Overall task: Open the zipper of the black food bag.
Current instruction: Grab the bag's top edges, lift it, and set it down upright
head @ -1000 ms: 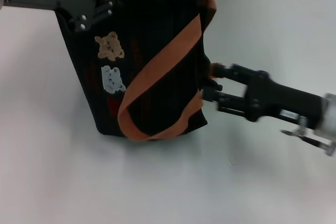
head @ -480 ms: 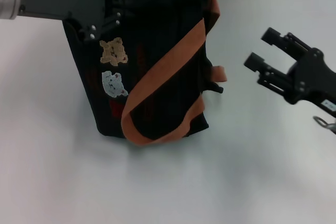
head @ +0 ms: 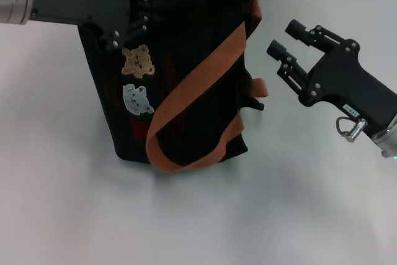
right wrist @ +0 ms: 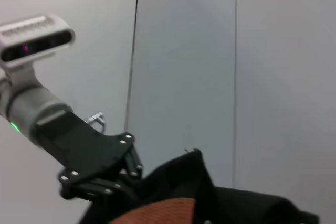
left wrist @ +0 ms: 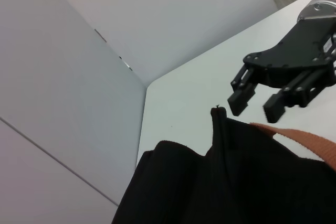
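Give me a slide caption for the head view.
Left gripper at the black bag's top corner; right gripper open, clear of the bag beside its orange strap.

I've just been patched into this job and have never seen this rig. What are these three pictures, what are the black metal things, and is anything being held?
It is a two-armed robot, and each arm ends in a black two-fingered tool. The wide picture looks down from the robot's head; the other two come from cameras on its wrists.

A black food bag with an orange strap and two small bear patches stands on a white table.

The left tool is pressed against the bag's upper corner on the robot's left. The right wrist picture shows the same thing, and its fingers are closed on the fabric.

The right tool is in the air beside the bag's other side, open and holding nothing. The left wrist picture shows it just beyond the bag's top edge.

I cannot make out the zipper's pull tab in any picture.
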Robot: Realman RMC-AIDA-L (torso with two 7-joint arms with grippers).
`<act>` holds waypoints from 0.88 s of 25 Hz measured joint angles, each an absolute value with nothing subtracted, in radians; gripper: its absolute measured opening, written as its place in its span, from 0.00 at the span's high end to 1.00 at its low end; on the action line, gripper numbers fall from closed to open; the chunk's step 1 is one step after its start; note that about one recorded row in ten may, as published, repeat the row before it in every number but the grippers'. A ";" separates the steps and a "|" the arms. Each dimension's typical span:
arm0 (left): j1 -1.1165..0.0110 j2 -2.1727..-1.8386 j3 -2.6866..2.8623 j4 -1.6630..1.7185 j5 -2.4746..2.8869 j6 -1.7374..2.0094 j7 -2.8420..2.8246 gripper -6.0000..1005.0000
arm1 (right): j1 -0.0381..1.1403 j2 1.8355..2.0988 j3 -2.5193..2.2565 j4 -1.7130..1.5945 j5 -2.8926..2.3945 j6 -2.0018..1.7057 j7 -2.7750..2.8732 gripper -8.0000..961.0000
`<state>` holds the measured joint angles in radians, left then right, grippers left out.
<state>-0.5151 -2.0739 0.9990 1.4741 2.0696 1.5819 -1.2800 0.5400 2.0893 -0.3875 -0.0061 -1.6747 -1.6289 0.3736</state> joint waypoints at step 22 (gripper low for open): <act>-0.522 -2.075 1.010 1.444 2.067 1.565 -1.285 0.93 | 0.628 2.092 -0.354 0.122 -1.673 -1.508 0.050 0.55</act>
<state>-0.5223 -2.0753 1.0102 1.4441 2.0675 1.5648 -1.2849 0.6276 2.0923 -0.3536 0.1222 -1.6730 -1.5081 0.0505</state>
